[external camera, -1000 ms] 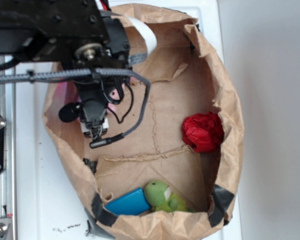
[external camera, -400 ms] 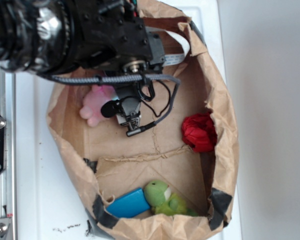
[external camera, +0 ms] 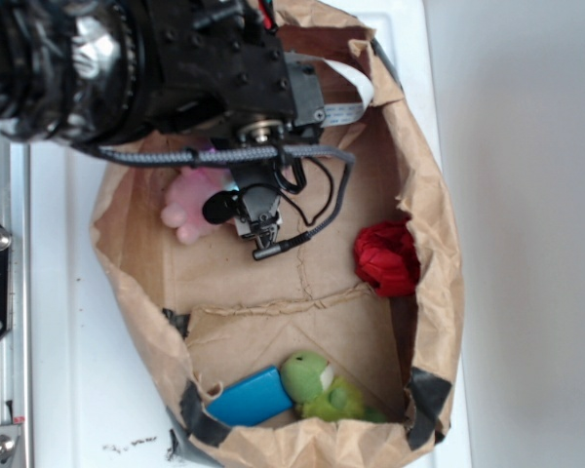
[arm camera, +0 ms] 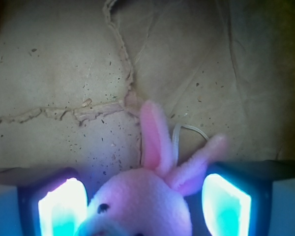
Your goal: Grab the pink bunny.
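Interior of an open brown paper bag (external camera: 439, 244). The pink bunny (arm camera: 147, 196) lies on the bag floor near the bag's left wall, its head between the gripper (external camera: 261, 234) fingers (arm camera: 59, 206), which stand apart on either side of it; contact cannot be told. A red ball of wrinkled paper (external camera: 388, 257) sits against the bag's right wall. A green plush toy (external camera: 324, 387) and a blue block (external camera: 251, 398) lie at the bag's near end.

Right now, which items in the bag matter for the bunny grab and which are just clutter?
In play:
pink bunny, head between the fingers
gripper, open around it

Clutter:
red paper ball
green plush toy
blue block
paper bag
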Controlling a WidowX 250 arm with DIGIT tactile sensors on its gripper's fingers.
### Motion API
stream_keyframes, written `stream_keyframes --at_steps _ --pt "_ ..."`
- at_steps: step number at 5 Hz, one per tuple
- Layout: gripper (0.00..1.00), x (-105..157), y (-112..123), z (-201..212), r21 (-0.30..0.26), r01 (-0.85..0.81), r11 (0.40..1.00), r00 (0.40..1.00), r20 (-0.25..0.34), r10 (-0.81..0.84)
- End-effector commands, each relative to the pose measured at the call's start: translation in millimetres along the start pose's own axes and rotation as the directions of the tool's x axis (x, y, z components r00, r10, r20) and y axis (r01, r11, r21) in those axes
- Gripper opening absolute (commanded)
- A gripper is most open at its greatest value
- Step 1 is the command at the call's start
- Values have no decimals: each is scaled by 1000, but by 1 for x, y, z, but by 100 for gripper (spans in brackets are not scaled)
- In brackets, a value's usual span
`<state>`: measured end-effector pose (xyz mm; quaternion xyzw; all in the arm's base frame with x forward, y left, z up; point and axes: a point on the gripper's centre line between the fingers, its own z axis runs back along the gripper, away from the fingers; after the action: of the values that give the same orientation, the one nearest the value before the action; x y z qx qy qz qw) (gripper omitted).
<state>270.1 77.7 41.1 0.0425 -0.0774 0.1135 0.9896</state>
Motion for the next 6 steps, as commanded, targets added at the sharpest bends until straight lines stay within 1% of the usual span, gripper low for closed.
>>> stream_keyframes --at_steps 1,2,3,4,5,6 --pt "0 11 4 22 -36 12 999 998 64 -9" --pt "0 -2 1 44 -63 16 998 998 61 -12" --pt "0 0 2 68 -105 18 994 998 69 -11" --pt "0 5 -2 104 -189 1 982 998 54 9" --pt "0 10 -12 127 -240 19 971 997 80 0" --pt "0 12 -26 143 -253 45 967 995 102 -19"
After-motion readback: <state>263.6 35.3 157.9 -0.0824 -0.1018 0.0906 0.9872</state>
